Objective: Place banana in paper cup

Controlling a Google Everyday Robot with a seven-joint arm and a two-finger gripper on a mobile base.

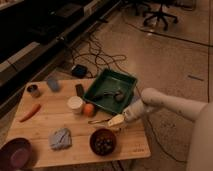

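Wooden table (55, 114) with scattered items.

End effector (115, 121) low over the right part of the table, at the tip of a pale arm (165, 102) reaching in from the right. Fingers apart, nothing clamped between them.

Banana (99, 121) flat on the table, just left of the end effector's tips, between the round orange fruit (89, 109) and the brown bowl (103, 142). Contact between banana and tips: cannot tell.

Paper cup (75, 104) upright, just left of the orange fruit, apart from the banana.

Green tray (129, 81) at the back right, dark items lying inside.

Carrot (29, 112) near the left edge. Metal can (33, 90) at the back left. Blue cloth (60, 138) toward the front, left of the brown bowl. Purple bowl (17, 155) at the front left corner.
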